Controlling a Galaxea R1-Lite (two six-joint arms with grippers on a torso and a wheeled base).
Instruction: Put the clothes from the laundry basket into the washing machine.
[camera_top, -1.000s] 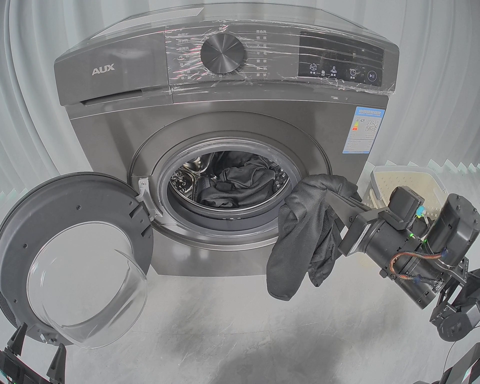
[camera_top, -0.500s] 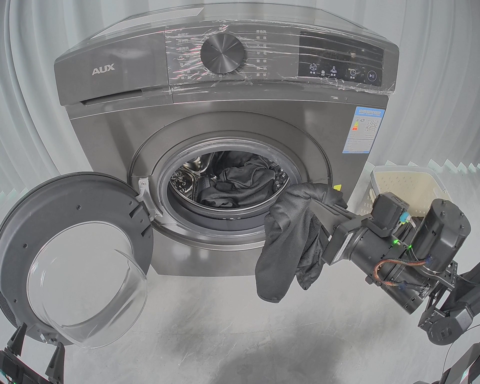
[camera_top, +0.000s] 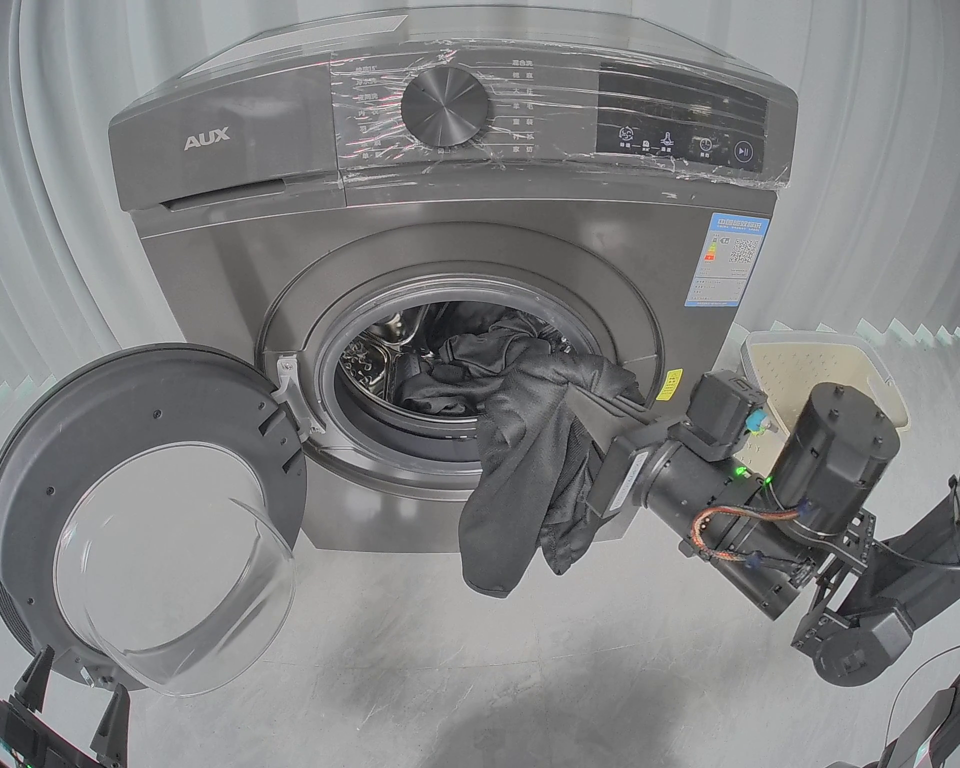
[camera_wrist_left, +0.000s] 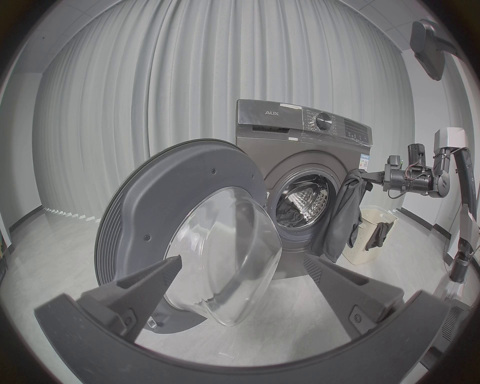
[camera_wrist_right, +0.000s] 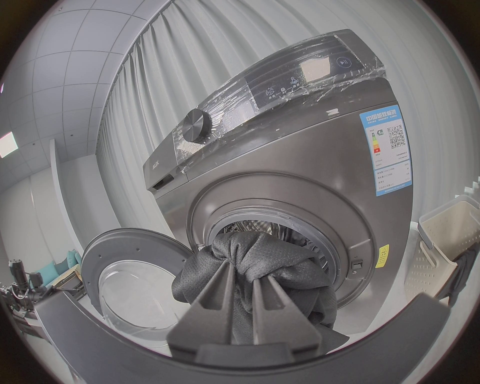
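Observation:
My right gripper (camera_top: 588, 396) is shut on a dark grey garment (camera_top: 525, 460) that hangs in front of the right side of the drum opening (camera_top: 400, 400) of the washing machine (camera_top: 240, 260). The cloth bunches over the fingertips (camera_wrist_right: 230, 272) and trails down below the opening's rim. More dark clothes (camera_top: 470, 365) lie inside the drum. The cream laundry basket (camera_top: 790, 360) stands on the floor to the right of the machine, with a dark garment (camera_wrist_left: 378, 235) draped over its rim. My left gripper (camera_wrist_left: 245, 280) is low at the left, open and holding nothing, near the door.
The round machine door (camera_top: 150, 500) is swung fully open to the left, its glass bowl facing out. Grey floor (camera_top: 400, 650) lies in front of the machine. White curtains (camera_top: 880, 200) hang behind.
My right gripper has carried the dark grey garment slightly left, further across the front of the drum opening. The left gripper has stayed where it was.

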